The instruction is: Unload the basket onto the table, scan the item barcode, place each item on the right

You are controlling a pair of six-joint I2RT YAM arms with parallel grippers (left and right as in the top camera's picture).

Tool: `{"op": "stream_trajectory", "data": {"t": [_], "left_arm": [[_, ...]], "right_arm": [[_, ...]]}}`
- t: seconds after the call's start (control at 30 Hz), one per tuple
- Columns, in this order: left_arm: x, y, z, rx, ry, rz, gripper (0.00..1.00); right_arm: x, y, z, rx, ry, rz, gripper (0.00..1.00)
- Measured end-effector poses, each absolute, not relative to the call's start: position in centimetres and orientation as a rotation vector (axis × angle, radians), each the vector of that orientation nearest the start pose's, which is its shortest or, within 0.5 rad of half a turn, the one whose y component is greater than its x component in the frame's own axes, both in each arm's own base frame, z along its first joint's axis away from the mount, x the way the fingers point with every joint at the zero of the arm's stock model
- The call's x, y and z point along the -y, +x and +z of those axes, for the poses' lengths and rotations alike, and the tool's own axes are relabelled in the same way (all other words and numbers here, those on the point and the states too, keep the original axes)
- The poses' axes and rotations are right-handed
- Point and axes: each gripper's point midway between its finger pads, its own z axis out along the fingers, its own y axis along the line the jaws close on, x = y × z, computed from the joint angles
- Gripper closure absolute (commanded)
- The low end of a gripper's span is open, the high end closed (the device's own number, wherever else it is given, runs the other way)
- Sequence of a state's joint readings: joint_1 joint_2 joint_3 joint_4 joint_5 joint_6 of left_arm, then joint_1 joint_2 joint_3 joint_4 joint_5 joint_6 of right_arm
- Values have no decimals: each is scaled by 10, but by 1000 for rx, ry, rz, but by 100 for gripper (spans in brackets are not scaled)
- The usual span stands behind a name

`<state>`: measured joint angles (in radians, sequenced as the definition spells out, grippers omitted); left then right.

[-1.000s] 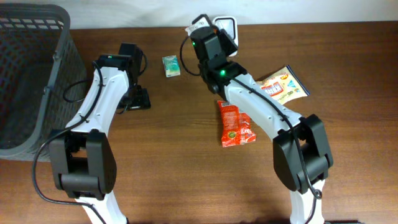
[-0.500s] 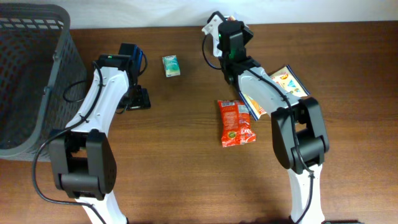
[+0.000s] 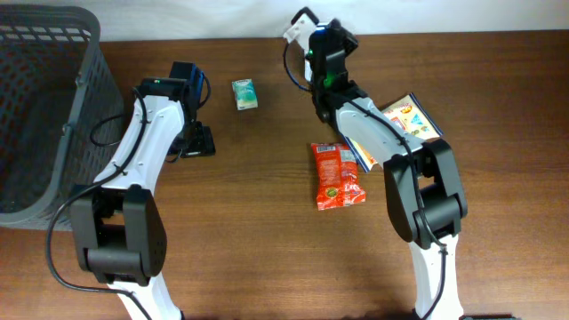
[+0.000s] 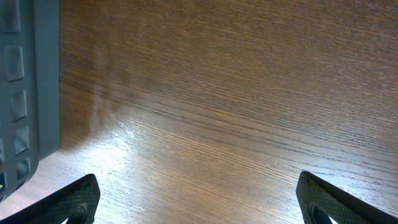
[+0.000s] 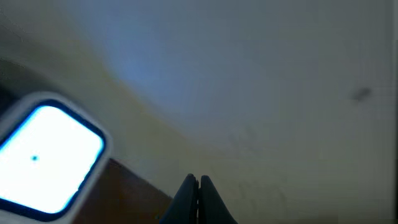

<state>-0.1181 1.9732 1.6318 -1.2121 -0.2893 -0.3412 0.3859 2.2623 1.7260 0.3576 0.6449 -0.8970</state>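
I count one red packet, one yellow packet, one green box, print unreadable; left gripper spread wide, right gripper pinched together.

The view is blurred and mostly filled by a pale grey-blue wall, shading to beige lower down, with a small dark smudge at the upper right. At the lower left sits a bright white panel with rounded corners and a dark rim, tilted in the frame and cut off by the left edge. Below it runs a strip of brown table. At bottom centre the right gripper shows its dark fingertips pressed together with nothing between them.
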Motion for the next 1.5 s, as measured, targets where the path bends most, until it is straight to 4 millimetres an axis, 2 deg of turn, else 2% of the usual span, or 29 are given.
{"op": "stream_trajectory", "data": {"t": [0.13, 0.2, 0.27, 0.3, 0.33, 0.37, 0.4, 0.47, 0.5, 0.53, 0.63, 0.7, 0.8, 0.83, 0.9, 1.03, 1.07, 1.13, 1.27, 1.33, 1.43, 1.5], "left_arm": [[-4, 381, 92, -3011, -341, 424, 1], [-4, 381, 92, -3011, -341, 424, 1], [-4, 381, 92, -3012, -341, 424, 1], [-4, 381, 92, -3011, -341, 424, 1], [-4, 381, 92, -3011, -342, 424, 1], [-4, 381, 92, -3013, -341, 425, 1], [-4, 381, 92, -3013, -341, 424, 1], [-4, 381, 92, -3013, -341, 425, 1], [-4, 381, 91, -3013, -341, 425, 1], [-4, 381, 91, -3013, -341, 425, 1], [-4, 381, 91, -3014, -341, 426, 1], [-4, 381, 91, -3013, -341, 425, 1], [-4, 381, 91, -3013, -341, 425, 1], [-4, 381, 91, -3013, -341, 425, 1], [-4, 381, 91, -3014, -341, 426, 1], [-4, 381, 91, -3014, -341, 426, 1], [-4, 381, 91, -3014, -341, 425, 1], [-4, 381, 91, -3014, -341, 425, 1], [-4, 381, 91, -3014, -341, 425, 1], [-4, 381, 91, -3014, -341, 426, 1], [-4, 381, 91, -3014, -341, 426, 1], [-4, 381, 91, -3014, -341, 426, 1]], "right_arm": [[-111, 618, 197, -1795, -444, -1004, 96], [-88, 608, 182, -1885, -325, -1033, 96], [-68, 596, 158, -2003, -250, -1029, 94], [-61, 590, 147, -2057, -228, -1010, 87], [-57, 585, 139, -2095, -208, -987, 71], [-52, 581, 132, -2136, -175, -938, 43], [-48, 578, 129, -2170, -144, -884, 34], [-42, 577, 136, -2206, -59, -727, 23], [-37, 577, 147, -2212, -25, -643, 8], [-32, 576, 162, -2210, 15, -549, 1], [-20, 570, 192, -2224, 56, -340, 2], [-18, 563, 189, -2277, 60, -234, 2], [-28, 556, 168, -2360, 49, -106, 2], [-40, 554, 154, -2402, 29, -27, 1], [-56, 547, 136, -2466, -2, 68, 9], [-79, 540, 115, -2524, -45, 184, 10], [-83, 540, 111, -2532, -47, 200, 12], [-89, 540, 97, -2555, -31, 230, 25], [-89, 539, 57, -2629, 36, 241, 36], [-87, 536, 34, -2672, 115, 238, 51], [-82, 534, 20, -2695, 219, 242, 53], [-82, 534, 20, -2693, 256, 250, 53]]}}
